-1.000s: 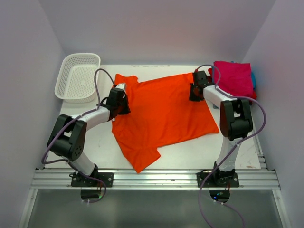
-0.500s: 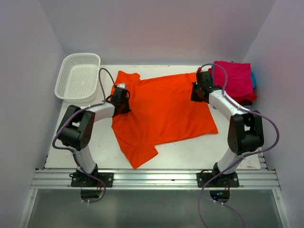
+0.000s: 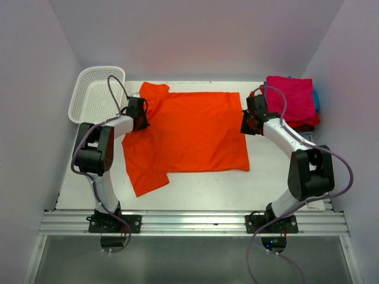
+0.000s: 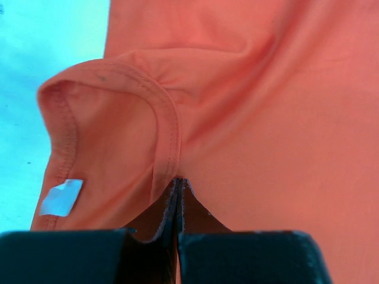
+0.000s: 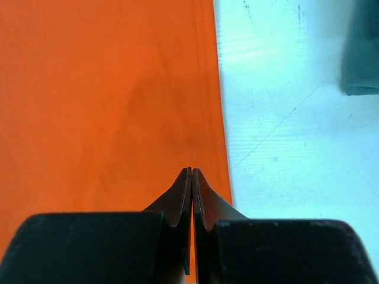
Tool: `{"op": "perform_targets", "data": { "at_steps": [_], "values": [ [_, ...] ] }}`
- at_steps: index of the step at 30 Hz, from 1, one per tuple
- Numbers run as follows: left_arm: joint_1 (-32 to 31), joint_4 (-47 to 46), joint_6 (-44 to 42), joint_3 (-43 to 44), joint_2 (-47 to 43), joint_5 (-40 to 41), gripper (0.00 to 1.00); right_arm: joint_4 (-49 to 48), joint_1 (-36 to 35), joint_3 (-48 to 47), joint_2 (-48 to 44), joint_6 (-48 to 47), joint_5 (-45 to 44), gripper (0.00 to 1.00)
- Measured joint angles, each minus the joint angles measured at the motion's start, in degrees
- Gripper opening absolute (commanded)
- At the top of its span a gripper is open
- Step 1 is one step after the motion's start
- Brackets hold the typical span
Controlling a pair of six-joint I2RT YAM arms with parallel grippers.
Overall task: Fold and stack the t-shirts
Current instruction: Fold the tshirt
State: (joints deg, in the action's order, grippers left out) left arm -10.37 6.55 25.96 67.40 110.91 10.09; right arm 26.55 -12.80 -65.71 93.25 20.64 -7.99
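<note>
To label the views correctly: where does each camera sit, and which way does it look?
Top external: above and behind the bases, looking down; left arm, right arm, orange t-shirt and basket show.
Left wrist: on the left arm, looking along its shut fingers at the collar.
Right wrist: on the right arm, looking along its shut fingers at the t-shirt's side edge.
Shared: all three show the orange t-shirt.

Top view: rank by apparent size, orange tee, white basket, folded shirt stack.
1. orange t-shirt, clearly the largest.
2. white lattice basket.
3. folded t-shirt stack, only slightly smaller than the basket; those two look nearly alike.
</note>
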Motion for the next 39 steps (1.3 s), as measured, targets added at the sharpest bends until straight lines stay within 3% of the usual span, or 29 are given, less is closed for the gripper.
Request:
{"op": "perform_targets", "data": {
  "at_steps": [1,2,3,4,5,6,7,9,12,15,20,25,27,33,39],
  "values": [
    [0.3,0.1,-0.1,0.0,-0.1,-0.1,0.06,0.0,0.0,0.3,-0.5,0.0,0.0,0.00],
    [0.6,0.3,-0.2,0.0,-0.4,-0.2,0.21,0.0,0.0,0.5,-1.0,0.1,0.0,0.00],
    [0.7,0.5,-0.6,-0.3,-1.0,-0.6,0.48,0.0,0.0,0.6,-1.6,0.2,0.0,0.00],
    [0.7,0.6,-0.9,-0.8,-2.1,-1.3,0.62,0.0,0.0,0.9,-2.0,0.2,0.0,0.00],
    [0.4,0.7,-0.8,-1.8,-3.8,-2.1,0.86,0.0,0.0,1.1,-2.6,0.3,0.0,0.00],
    [-0.1,1.0,-0.9,-3.0,-6.2,-2.4,0.98,0.0,0.0,1.3,-3.1,0.3,0.0,0.02],
    [-0.8,1.7,-0.7,-4.2,-9.2,-2.5,1.00,0.0,-0.1,1.6,-3.6,0.3,0.0,0.08],
    [-3.4,3.5,-0.5,-6.0,-15.8,-2.4,1.00,0.3,-0.3,1.8,-4.4,0.3,0.0,0.24],
    [-10.1,9.5,-1.4,-5.6,-25.4,-1.9,1.00,1.3,-0.8,1.8,-5.7,-0.4,0.1,0.36],
    [-14.6,17.8,-3.3,-3.6,-30.0,-2.3,1.00,2.4,-2.0,2.0,-7.4,-0.9,0.1,0.37],
    [-14.8,33.4,-5.6,-4.5,-32.8,-1.7,0.82,3.0,-4.0,3.5,-9.3,-1.0,0.1,0.38],
    [-14.9,45.9,-6.0,-6.4,-33.8,-0.3,0.75,3.7,-4.9,4.5,-9.3,-0.8,0.1,0.38],
    [-15.0,48.7,-6.0,-8.0,-33.9,-1.5,0.70,3.8,-5.4,4.5,-9.3,-0.7,0.1,0.38],
    [-18.8,53.3,-4.9,-12.6,-33.4,-7.3,0.70,3.9,-7.4,4.5,-9.3,-0.5,0.2,0.38],
    [-22.4,53.3,-3.6,-14.6,-26.4,-12.4,0.71,3.8,-7.5,4.5,-9.3,0.0,1.2,0.38]
  ]
}}
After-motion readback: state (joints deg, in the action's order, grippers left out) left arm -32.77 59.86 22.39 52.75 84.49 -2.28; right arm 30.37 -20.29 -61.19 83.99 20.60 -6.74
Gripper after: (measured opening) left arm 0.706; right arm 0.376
